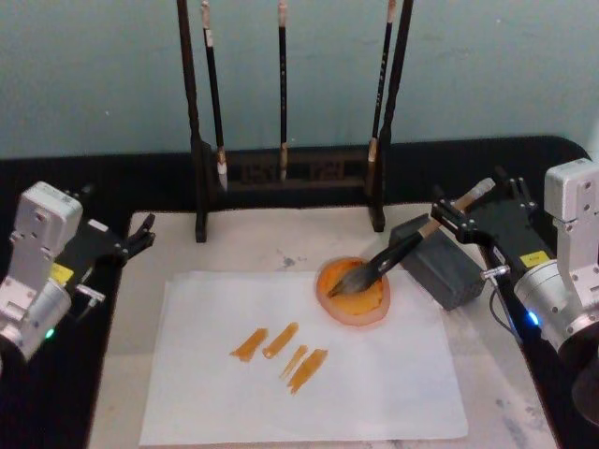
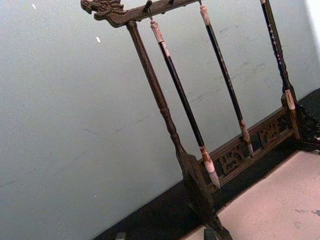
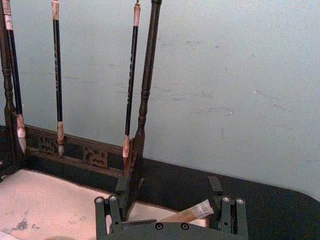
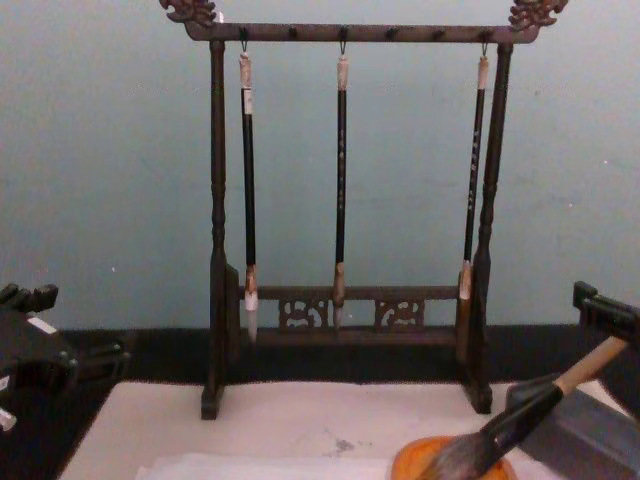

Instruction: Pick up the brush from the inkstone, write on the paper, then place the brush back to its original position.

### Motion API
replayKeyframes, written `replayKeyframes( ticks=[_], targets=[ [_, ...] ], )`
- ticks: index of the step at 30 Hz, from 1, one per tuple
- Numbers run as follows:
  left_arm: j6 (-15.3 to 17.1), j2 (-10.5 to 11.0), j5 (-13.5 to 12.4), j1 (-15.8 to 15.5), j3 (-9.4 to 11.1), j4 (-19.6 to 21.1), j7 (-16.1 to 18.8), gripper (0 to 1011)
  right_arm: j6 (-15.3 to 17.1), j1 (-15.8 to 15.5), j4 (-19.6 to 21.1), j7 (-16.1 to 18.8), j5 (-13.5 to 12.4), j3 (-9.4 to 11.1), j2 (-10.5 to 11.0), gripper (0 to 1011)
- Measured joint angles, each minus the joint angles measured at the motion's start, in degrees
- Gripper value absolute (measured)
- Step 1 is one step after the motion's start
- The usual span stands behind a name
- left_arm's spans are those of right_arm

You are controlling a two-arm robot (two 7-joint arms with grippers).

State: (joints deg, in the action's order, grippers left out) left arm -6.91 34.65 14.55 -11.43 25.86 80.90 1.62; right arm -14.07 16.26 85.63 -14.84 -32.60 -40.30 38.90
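At the far left we are keeping our left gripper idle off the mat's left edge, its jaws sitting wide apart and holding nothing. Moving rightward, the paper is lying flat on the pinkish mat that is covering the counter, and it is carrying four short orange strokes near its middle. Behind it, the dark wooden brush stand is standing at the back of the mat with three slim brushes hanging from its top rail. Further right, the inkstone is sitting on the paper's upper right part, and the brush is lying tilted with its bristles resting in the dish and its handle leaning over a grey block just beside the dish. At the right, our right gripper is sitting around the handle's whitish end; the right wrist view is showing its jaws spread on either side of the handle with gaps, not clamped on it.
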Motion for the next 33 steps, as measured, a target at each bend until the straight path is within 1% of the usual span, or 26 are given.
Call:
replayKeyframes(
  ticks=[33],
  targets=[
    [0.00,0.00,0.00,0.00,0.00,0.00,0.00,1010,0.03,0.00,0.00,-0.02,-0.04,0.00,0.00,1000]
  ],
)
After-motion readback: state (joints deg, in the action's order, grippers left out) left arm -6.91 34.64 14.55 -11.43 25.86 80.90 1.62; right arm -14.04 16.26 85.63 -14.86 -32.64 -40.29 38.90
